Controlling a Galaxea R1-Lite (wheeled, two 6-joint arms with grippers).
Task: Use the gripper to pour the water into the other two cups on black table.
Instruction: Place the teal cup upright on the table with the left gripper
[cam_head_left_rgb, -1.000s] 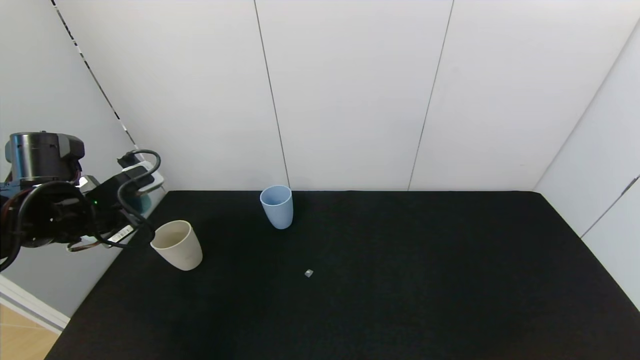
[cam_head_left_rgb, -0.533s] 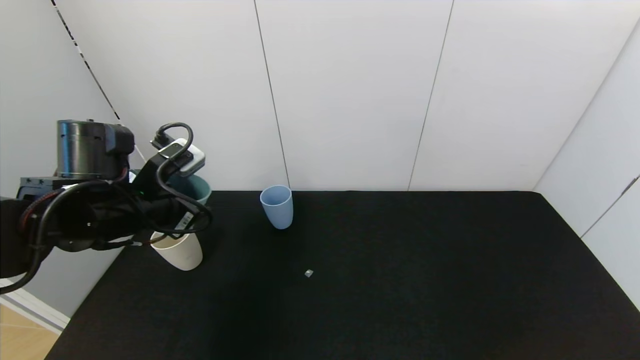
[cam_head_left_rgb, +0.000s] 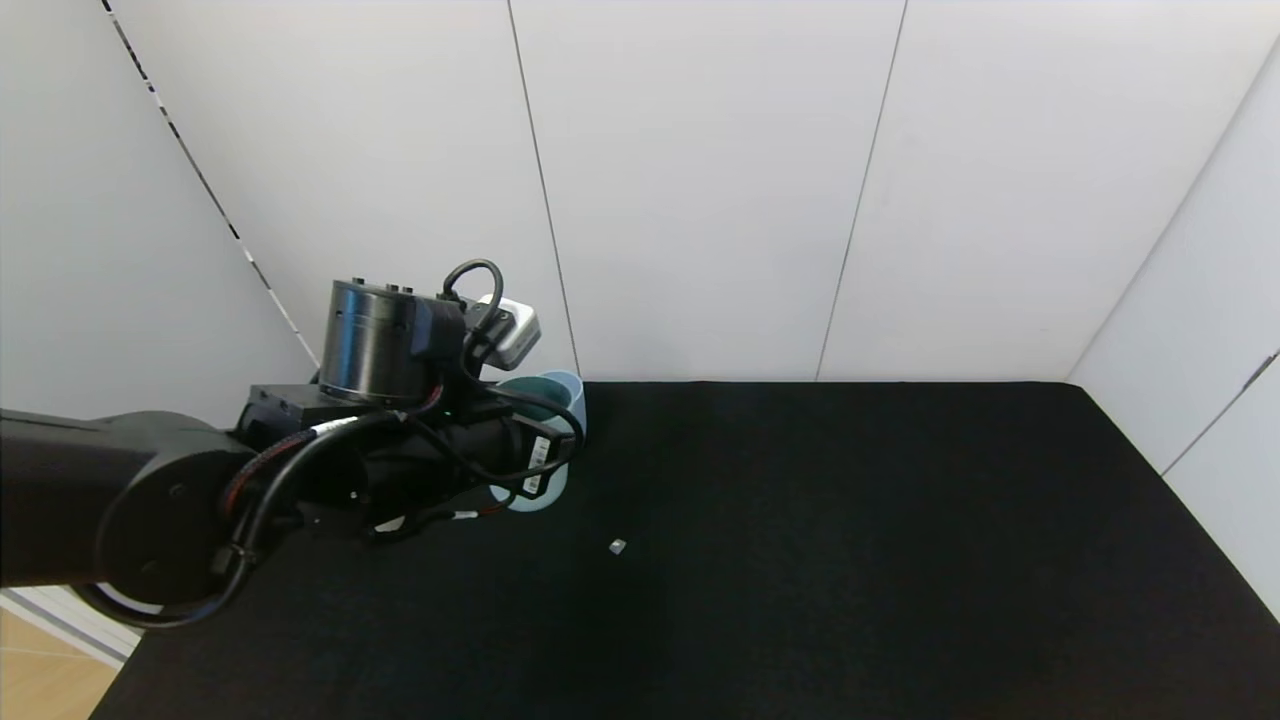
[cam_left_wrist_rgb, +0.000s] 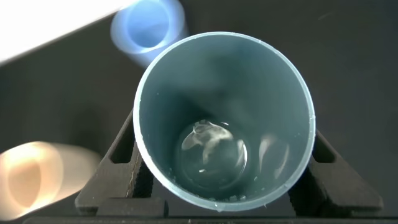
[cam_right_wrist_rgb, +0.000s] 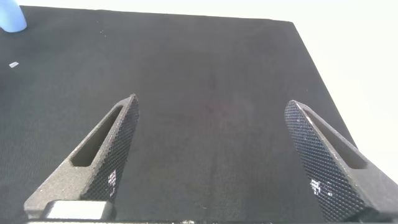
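My left gripper (cam_left_wrist_rgb: 224, 155) is shut on a teal-green cup (cam_left_wrist_rgb: 224, 74) and holds it upright above the black table (cam_head_left_rgb: 850, 520); a little water lies in its bottom. In the head view the left gripper (cam_head_left_rgb: 520, 440) and the teal cup (cam_head_left_rgb: 522, 388) stand right in front of the light blue cup (cam_head_left_rgb: 576, 392), covering most of it. The light blue cup (cam_left_wrist_rgb: 148, 28) shows just beyond the teal cup's rim in the left wrist view. The cream-beige cup (cam_left_wrist_rgb: 31, 177) shows off to one side there; my arm hides it in the head view. My right gripper (cam_right_wrist_rgb: 212, 102) is open and empty over bare table.
A small grey scrap (cam_head_left_rgb: 617, 546) lies on the table in front of the cups. White wall panels close the table at the back and right. The left arm's bulk covers the table's left part. The light blue cup (cam_right_wrist_rgb: 11, 18) shows far off in the right wrist view.
My left arm has swung to the right with the teal cup, from beside and over the cream cup to the light blue cup. The cream cup is now hidden by the arm.
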